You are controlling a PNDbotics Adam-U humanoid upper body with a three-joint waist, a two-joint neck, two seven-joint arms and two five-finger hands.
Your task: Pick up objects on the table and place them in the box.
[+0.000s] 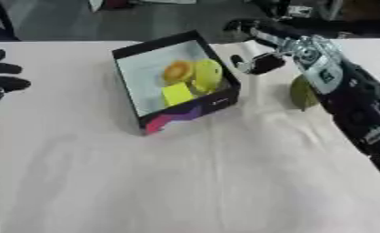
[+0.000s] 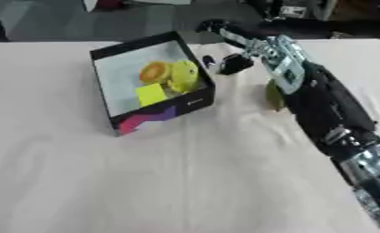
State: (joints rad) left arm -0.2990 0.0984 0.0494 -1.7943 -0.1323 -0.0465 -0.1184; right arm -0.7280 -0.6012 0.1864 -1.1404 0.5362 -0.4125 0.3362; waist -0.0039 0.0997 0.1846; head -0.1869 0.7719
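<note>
A black open-topped cardboard box (image 1: 177,113) with a pale inside and a pink and purple patch at its near corner sits turned askew on the far middle of the white tabletop (image 1: 185,182). In it lie a round orange object (image 1: 178,71), a yellow-green rounded object (image 1: 208,74) touching it, and a flat yellow square piece (image 1: 177,93) just before them. An olive-green object (image 1: 301,93), perhaps a ball, lies on the tabletop right of the box, partly hidden by the arm.
</note>
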